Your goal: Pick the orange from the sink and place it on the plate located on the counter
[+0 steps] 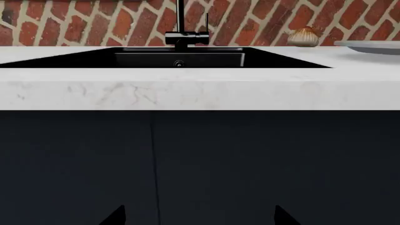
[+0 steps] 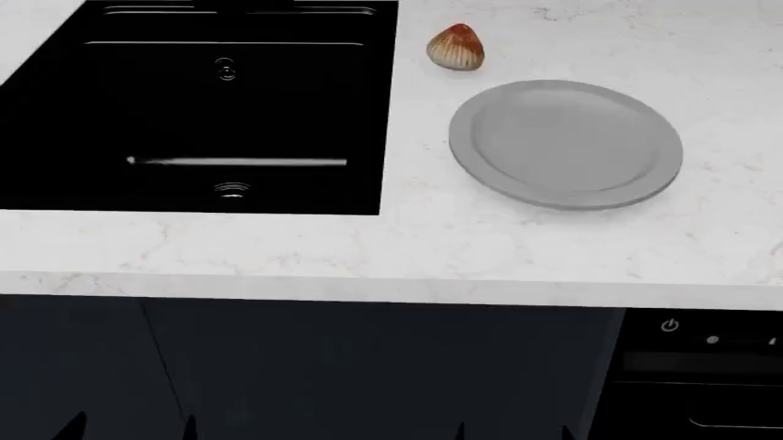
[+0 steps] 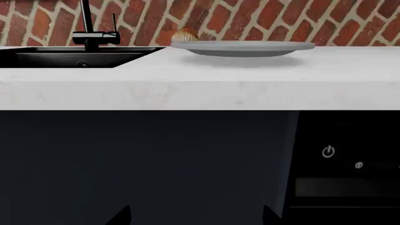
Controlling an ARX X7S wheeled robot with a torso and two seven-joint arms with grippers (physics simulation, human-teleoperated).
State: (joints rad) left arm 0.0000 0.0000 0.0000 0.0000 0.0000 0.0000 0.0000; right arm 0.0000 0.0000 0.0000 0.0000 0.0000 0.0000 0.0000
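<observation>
Two end effectors hang low in front of the dark cupboard doors, below the edge of the desk. The left end effector has its two tips spread wide with nothing between them. The right end effector is the same, wide apart and holding nothing. I think they sit low like this because the job has not started yet and the arms are just waiting.

No orange shows in any view. The sink is a big black box set into the white desk, and the part of its floor the head view shows is only black. Its left side runs off that picture, so the orange may be lying there, but I cannot tell. The wrist views look from down low, so the sink's rim hides its floor. I cannot say how the orange looks.

The plate is round, flat and grey, with nothing on it. It rests on the desk to the right of the sink, close but not touching. That spot looks handy, since the fruit would only need a short trip sideways. A small tan and red shell stands just behind the plate, near the sink's back corner. It is not the fruit. The black faucet stands up at the back of the sink, in front of a red brick wall. An arm reaching in will have to keep away from it.
</observation>
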